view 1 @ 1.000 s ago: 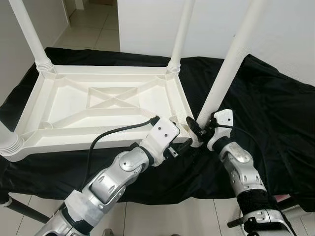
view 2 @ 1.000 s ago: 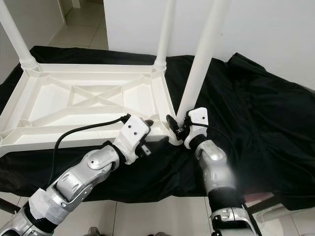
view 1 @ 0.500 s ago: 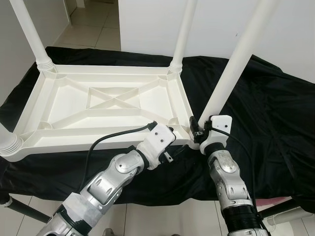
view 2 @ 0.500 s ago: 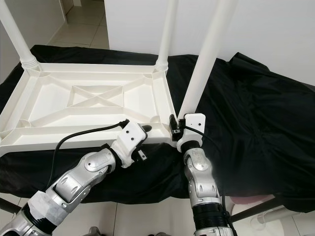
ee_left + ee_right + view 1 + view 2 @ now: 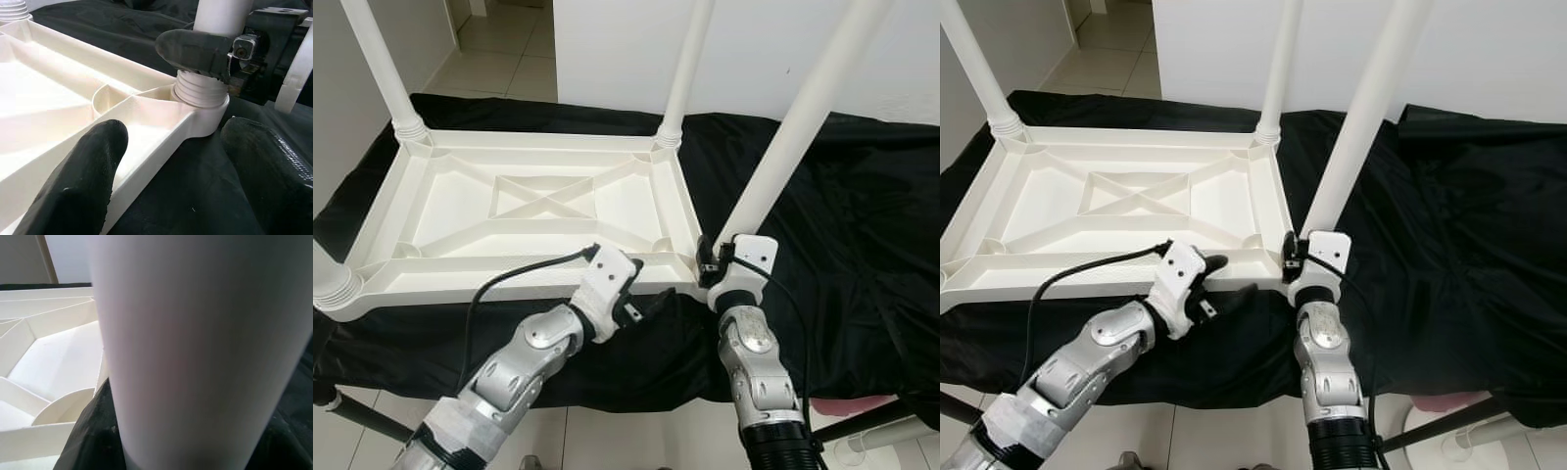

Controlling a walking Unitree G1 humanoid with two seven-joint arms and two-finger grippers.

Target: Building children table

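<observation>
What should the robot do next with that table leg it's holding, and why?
Probably keep twisting the leg tighter with the right gripper. That gripper is clamped near the leg's threaded base at the tabletop's near corner socket, and the open left gripper straddles the rim beside it.

The white plastic tabletop lies upside down on a black cloth, its ribbed underside and X-shaped brace facing up. Round white legs stand upright in its corner sockets. The near right leg sits in its threaded collar at the corner, with the jaws of the right gripper closed around its base. The tabletop's near rim runs between the spread jaws of the left gripper, just beside that corner.
</observation>
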